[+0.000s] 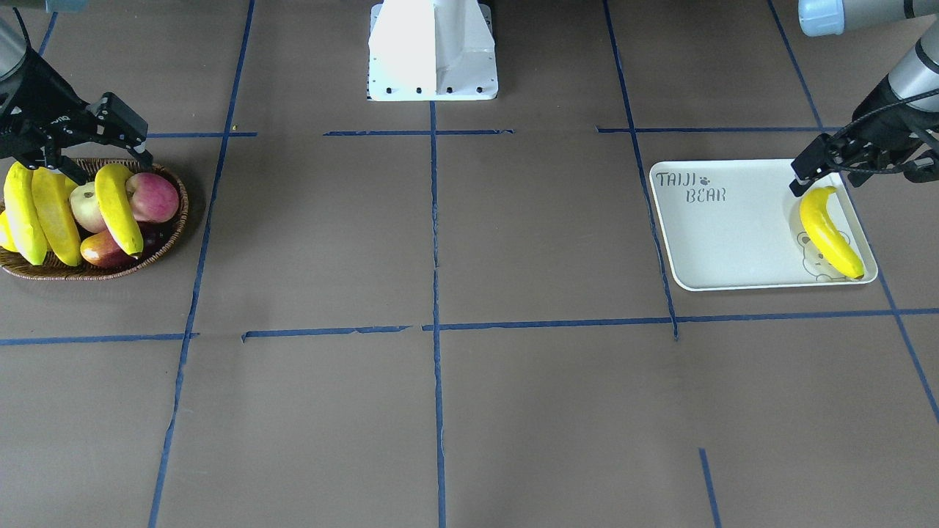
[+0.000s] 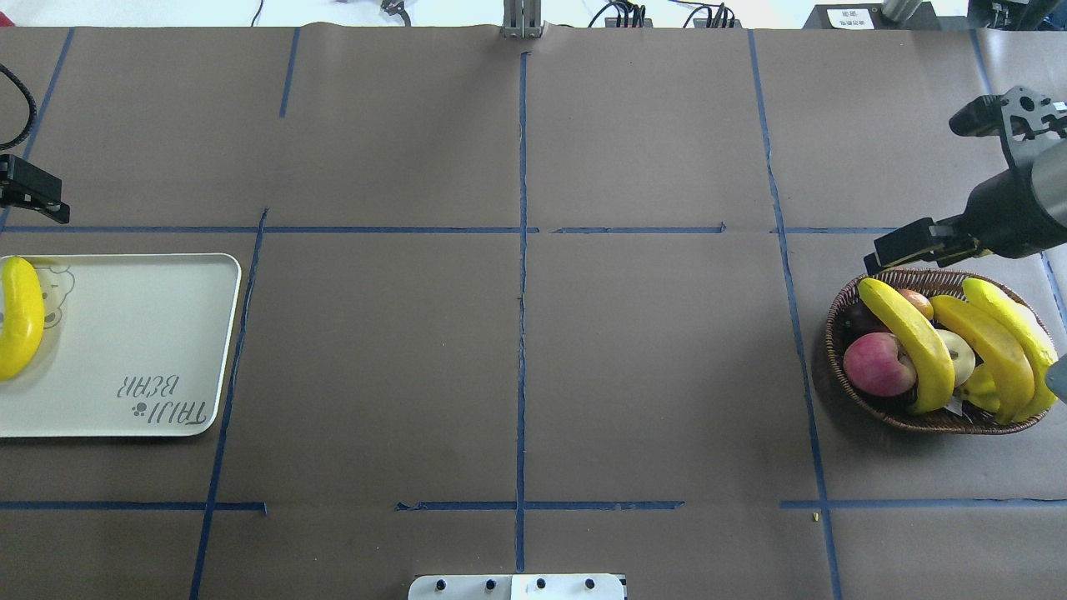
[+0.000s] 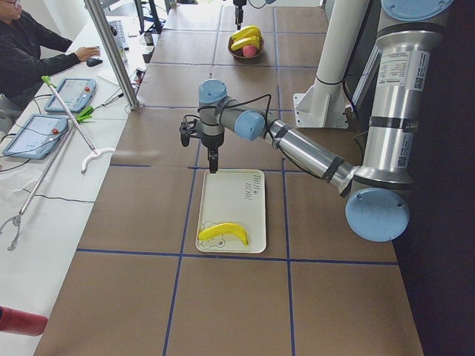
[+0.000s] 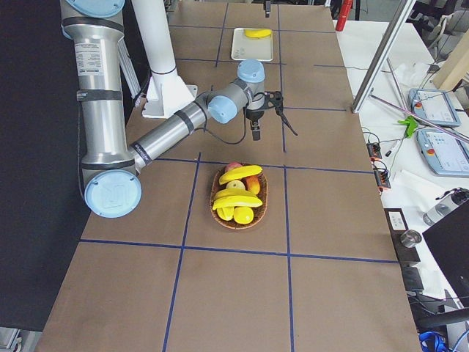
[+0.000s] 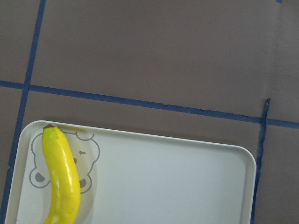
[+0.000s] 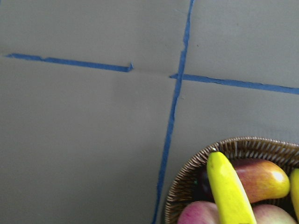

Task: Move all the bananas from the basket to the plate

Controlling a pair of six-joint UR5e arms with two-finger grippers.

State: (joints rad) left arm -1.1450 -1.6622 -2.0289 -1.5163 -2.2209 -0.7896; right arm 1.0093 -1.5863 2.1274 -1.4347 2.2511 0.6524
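bananas (image 2: 913, 342) atop apples (image 2: 879, 364) in basket (image 2: 840, 373), plate (image 2: 125, 333) mostly bare

The left arm (image 3: 304, 152) and right arm (image 4: 176, 128) are silver-grey tubes with pale blue joint caps and printed labels. Black cables loop above the black left gripper (image 1: 860, 180) and right gripper (image 1: 89, 160). The white base (image 1: 433, 51) shows dark screws.

One banana (image 1: 829, 231) is flat on the plate (image 1: 726, 242), curved, dark-tipped, lying over the bear outline at the end away from the "TAIJI BEAR" print. You still have three bananas (image 1: 117, 209) in the basket (image 1: 88, 275), side by side across its width. The basket is brown oval wicker; the pale rectangular plate is well apart at the desk's (image 1: 440, 411) other end.
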